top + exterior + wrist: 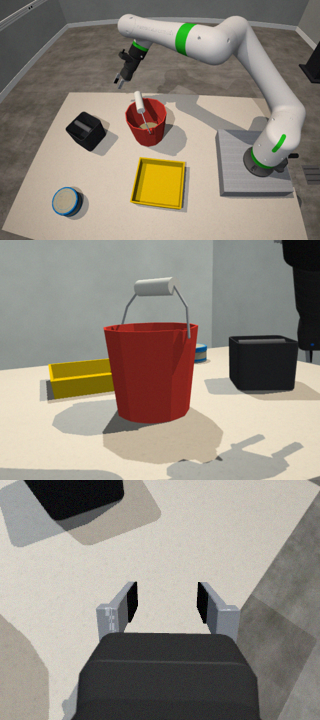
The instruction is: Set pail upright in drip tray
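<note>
Above the table: your claw (pixel 119 82) (pixel 167 594), high and apart from the pail, its two fingers spread wide, released, nothing between them.
Below the claw, nearest: your pail (pixel 149 136) (pixel 152 374), red, upright on the table (pixel 103 180) (pixel 258 418) (pixel 170 555), outside the tray; white grip (pixel 139 102) (pixel 155 287) raised over the rim on a thin wire bail (pixel 145 121) (pixel 187 314).
Beyond the pail from the claw: your drip tray (pixel 160 180) (pixel 82 385), yellow, square, low-walled, flat on the table, apart from the pail, its floor bare.
Below the claw, beside the pail but apart: a black open bin (pixel 91 138) (pixel 263 366) (pixel 82 495), a grey cylinder (pixel 82 126) (pixel 261 341) inside.
Farther from the claw, past the bin: a round blue-rimmed tin (pixel 65 201) (pixel 201 353), beige-topped.
</note>
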Available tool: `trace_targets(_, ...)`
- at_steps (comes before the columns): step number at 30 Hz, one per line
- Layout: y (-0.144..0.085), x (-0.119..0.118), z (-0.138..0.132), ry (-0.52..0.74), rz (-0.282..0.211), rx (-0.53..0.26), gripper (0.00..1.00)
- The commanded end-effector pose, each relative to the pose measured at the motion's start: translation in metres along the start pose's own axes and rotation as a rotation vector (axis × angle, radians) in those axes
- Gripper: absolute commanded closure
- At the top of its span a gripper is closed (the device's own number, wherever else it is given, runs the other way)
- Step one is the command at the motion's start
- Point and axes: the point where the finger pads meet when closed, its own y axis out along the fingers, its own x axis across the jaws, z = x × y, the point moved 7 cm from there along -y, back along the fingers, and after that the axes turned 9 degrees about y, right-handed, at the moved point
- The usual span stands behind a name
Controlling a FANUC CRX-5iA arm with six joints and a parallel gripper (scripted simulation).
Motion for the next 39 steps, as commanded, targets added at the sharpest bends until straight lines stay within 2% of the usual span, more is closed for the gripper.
trace_targets(1,-0.002,0.000,0.001,-0.002,-0.002,0.001,0.00)
trace_targets(18,-0.002,0.000,0.001,-0.002,-0.002,0.001,0.00)
trace_targets(21,-0.003,-0.009,0.008,-0.037,0.008,-0.017,0.00)
trace_targets(24,-0.011,-0.042,0.030,-0.156,0.043,-0.076,0.00)
trace_targets(27,-0.027,-0.097,0.060,-0.360,0.103,-0.176,0.00)
trace_targets(32,-0.055,-0.165,0.089,-0.634,0.187,-0.307,0.00)
trace_targets(34,-0.055,-0.165,0.089,-0.634,0.187,-0.307,0.00)
trace_targets(35,-0.072,-0.197,0.099,-0.718,0.214,-0.347,0.00)
trace_targets(39,-0.100,-0.243,0.111,-0.905,0.273,-0.438,0.00)
